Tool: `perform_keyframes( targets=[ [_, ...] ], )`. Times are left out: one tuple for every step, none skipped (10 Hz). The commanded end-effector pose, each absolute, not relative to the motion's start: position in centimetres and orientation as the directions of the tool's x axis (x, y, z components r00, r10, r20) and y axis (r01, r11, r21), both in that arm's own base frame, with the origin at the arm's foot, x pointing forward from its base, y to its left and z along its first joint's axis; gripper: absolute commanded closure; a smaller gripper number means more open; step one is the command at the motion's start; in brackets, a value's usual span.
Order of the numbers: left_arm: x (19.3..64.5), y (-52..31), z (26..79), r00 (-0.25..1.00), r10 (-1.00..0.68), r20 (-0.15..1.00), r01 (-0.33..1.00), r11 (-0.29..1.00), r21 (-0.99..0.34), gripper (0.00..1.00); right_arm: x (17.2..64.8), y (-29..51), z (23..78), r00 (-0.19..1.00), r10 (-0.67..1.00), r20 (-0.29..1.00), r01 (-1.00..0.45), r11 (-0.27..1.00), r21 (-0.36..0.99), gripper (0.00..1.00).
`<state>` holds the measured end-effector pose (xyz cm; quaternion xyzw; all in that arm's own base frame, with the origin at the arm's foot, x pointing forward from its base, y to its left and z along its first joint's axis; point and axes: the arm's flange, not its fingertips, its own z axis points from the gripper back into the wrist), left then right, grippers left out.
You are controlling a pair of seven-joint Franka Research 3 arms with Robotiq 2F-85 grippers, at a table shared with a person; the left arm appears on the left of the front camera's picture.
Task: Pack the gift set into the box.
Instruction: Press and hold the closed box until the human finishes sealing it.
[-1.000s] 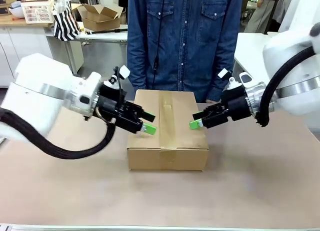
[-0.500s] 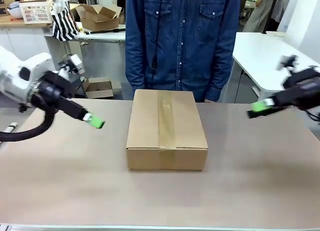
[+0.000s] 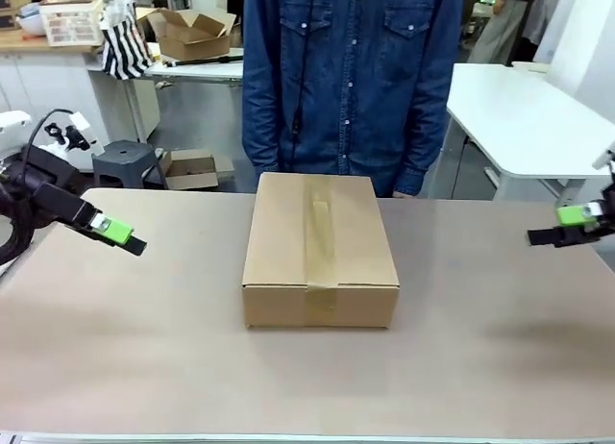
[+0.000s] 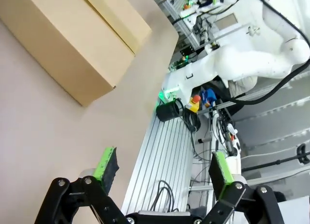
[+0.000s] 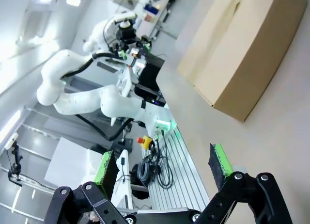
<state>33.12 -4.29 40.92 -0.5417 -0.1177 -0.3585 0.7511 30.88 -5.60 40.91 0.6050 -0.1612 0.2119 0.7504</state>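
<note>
Green-padded left claw and right claw, both spread apart and empty, have drawn back from the box to opposite tabletop edges. The box sits closed and taped at centre before the person, so packing looks complete. Wrist views add the pad gaps and rig base; the front view adds the person.

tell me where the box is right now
In the front view the box sits closed and taped mid-table, just before the person, between the left gripper and right gripper.
</note>
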Motion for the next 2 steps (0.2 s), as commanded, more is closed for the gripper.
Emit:
perform_keyframes(
  targets=[
    [33.09,-5.20,41.28,0.706,-0.419,0.571,0.677,0.162,-0.718,0.00,30.73,-4.97,42.42,0.859,0.123,0.496,-0.511,0.198,0.836,0.00],
    [33.09,-5.20,41.28,0.706,-0.419,0.571,0.677,0.162,-0.718,0.00,30.73,-4.97,42.42,0.859,0.123,0.496,-0.511,0.198,0.836,0.00]
  ],
)
